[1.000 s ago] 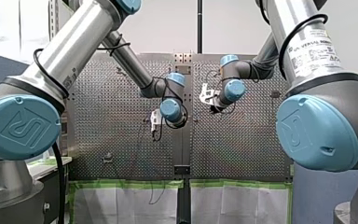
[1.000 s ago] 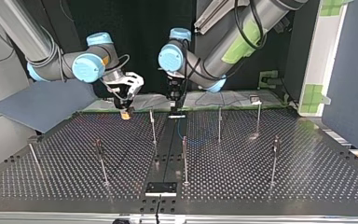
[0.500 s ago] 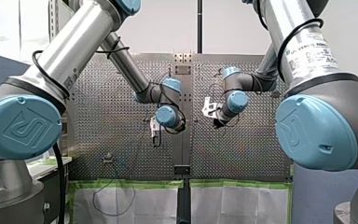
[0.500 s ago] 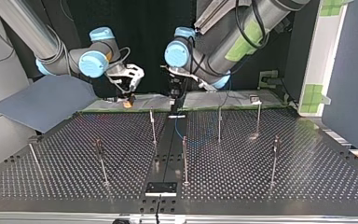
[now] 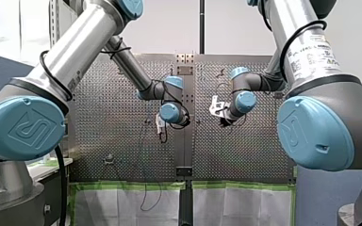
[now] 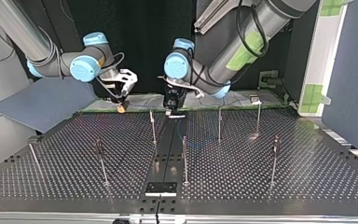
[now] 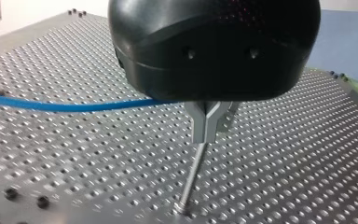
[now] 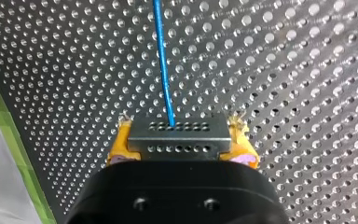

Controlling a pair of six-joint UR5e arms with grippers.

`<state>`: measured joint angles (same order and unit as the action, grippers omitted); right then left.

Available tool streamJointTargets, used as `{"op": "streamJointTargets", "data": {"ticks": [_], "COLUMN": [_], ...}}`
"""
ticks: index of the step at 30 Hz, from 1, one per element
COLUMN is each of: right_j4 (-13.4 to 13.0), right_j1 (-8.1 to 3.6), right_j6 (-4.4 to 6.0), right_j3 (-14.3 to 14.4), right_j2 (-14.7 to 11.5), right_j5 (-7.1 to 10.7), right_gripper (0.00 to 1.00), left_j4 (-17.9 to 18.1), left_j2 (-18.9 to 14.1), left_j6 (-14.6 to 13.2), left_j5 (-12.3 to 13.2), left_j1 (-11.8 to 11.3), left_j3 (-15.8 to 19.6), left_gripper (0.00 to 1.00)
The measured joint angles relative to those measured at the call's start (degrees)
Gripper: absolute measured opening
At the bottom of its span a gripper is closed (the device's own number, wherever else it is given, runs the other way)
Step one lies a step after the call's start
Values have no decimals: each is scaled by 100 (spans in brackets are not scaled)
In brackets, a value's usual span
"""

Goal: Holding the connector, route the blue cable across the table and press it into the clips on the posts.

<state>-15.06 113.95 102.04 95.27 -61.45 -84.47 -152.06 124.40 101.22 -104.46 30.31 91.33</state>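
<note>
Connector (image 8: 177,143) | clamped in right gripper (image 8: 181,129), yellow pads (image 8: 121,142) | blue cable (image 8: 163,70) runs ahead

Blue cable (image 8: 163,70), grey connector (image 8: 179,138) dotted with rows of small holes, yellow pads (image 8: 120,144), dark perforated table (image 6: 270,186), green tape (image 8: 14,149) along its edge.

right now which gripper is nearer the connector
Right. My right gripper is shut on the connector, between its yellow pads. My left gripper is apart from it, further along the blue cable, with a post under it.
</note>
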Motion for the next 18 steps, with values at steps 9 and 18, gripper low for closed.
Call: {"op": "streamJointTargets", "data": {"ticks": [9,18], "right_j4": [-3,-13], "right_j1": [-139,-288], "right_j6": [21,36], "right_j3": [-14,-96], "right_j2": [50,193], "right_j5": [149,166], "right_gripper": [0,0], "left_j4": [-275,-81], "left_j2": [414,468], "left_j6": [30,178], "left_j5": [9,148], "left_j1": [-120,-328], "left_j3": [-426,-632], "left_gripper": [2,2]}}
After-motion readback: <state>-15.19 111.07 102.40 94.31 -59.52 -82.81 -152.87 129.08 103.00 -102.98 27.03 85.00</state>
